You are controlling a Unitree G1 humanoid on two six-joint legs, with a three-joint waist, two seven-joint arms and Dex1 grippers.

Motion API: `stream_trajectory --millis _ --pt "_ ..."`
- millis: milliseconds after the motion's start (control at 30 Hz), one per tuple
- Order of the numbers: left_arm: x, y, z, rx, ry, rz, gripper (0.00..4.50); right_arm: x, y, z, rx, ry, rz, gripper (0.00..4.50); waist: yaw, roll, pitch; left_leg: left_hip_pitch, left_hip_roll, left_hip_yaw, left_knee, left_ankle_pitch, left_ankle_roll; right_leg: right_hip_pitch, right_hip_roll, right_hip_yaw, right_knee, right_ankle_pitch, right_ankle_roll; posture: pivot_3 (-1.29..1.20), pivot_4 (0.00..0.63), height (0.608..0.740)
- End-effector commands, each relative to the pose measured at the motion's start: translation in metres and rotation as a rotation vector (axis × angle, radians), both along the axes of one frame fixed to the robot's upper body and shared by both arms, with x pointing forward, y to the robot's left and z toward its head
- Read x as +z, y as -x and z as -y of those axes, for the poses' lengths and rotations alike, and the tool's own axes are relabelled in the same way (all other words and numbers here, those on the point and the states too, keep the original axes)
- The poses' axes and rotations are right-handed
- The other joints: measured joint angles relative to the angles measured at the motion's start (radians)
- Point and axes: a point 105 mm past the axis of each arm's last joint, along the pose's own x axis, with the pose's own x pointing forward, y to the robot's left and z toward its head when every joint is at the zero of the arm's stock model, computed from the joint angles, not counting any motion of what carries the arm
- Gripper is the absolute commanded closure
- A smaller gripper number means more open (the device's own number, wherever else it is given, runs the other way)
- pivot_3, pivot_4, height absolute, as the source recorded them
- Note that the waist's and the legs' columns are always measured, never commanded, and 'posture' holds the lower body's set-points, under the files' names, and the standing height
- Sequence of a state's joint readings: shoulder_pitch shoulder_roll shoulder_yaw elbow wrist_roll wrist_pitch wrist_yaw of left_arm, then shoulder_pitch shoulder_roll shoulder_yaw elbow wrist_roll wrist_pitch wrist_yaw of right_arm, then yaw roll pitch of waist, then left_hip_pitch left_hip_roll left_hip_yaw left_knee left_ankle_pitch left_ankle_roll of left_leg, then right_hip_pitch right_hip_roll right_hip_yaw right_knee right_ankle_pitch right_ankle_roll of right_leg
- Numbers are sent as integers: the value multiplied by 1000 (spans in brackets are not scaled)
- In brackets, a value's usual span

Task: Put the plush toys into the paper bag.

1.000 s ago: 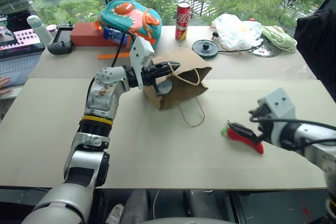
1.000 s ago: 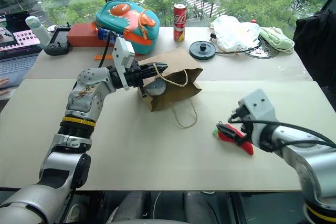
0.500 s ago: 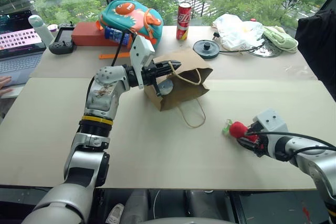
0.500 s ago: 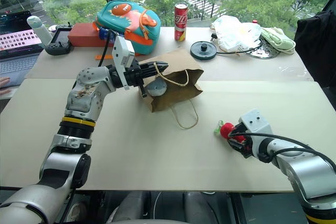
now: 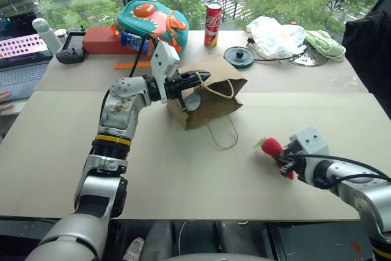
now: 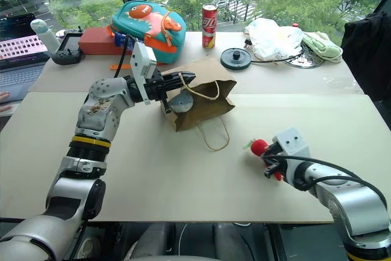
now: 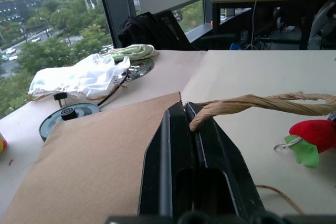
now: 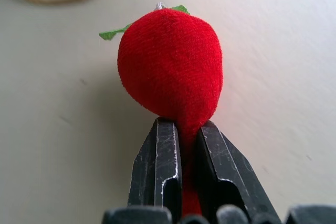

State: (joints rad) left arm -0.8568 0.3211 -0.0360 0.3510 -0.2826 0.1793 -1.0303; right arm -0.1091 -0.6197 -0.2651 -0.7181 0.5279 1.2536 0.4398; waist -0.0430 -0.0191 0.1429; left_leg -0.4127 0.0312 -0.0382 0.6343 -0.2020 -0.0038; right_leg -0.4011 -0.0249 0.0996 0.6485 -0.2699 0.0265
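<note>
Two plush toys: red chili [image 8: 170,72] in right claw [image 8: 181,150], grey blob [image 6: 181,102] inside one paper bag [image 6: 204,108]

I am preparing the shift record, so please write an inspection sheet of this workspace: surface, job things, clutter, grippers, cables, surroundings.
Surface: pale table, bare toward the robot.
Job things: paper bag lying on its side, mouth facing the right arm; grey toy inside its mouth; red chili toy pinched at its narrow end.
Clutter: teal backpack, red can, white plastic bag, black disc, game controller.
Grippers: left gripper shut on the bag's handle; right gripper shut on the chili.
Cables: black cable by the disc.
Surroundings: windows onto trees; laptop at far left.
</note>
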Motion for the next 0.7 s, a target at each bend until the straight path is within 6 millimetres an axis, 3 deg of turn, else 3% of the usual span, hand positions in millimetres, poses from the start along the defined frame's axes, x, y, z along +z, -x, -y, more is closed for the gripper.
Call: stream_trajectory --millis 33,167,367,467,700 --pt "18 1 2 -12 31 42 4500 37 -11 -29 -21 -186 124 4019 -2 0 0 1 1 0 0 0 0 1 1 0 0 0 0 0 150 739" --pt "19 1 4 -19 30 43 4500 45 -32 -53 -98 -318 126 4019 1 0 0 1 1 -1 -1 0 0 0 1 -1 1 0 -1 0 150 739" --pt "21 1 5 -25 30 45 4500 34 -61 -91 -153 -394 72 4019 4 1 -1 -2 0 -2 -1 0 0 -2 -1 -2 1 1 -1 0 150 739" --pt "22 1 5 -25 30 48 4500 27 -71 -97 -174 -390 62 4019 3 1 -1 -2 0 -2 -1 0 0 -2 -1 -2 1 1 -1 0 150 739" --pt "22 1 5 -28 24 53 4500 31 -108 -107 -233 -437 89 4019 -3 1 -1 -1 0 -1 -1 0 0 -2 -1 -2 1 1 -1 0 150 739"
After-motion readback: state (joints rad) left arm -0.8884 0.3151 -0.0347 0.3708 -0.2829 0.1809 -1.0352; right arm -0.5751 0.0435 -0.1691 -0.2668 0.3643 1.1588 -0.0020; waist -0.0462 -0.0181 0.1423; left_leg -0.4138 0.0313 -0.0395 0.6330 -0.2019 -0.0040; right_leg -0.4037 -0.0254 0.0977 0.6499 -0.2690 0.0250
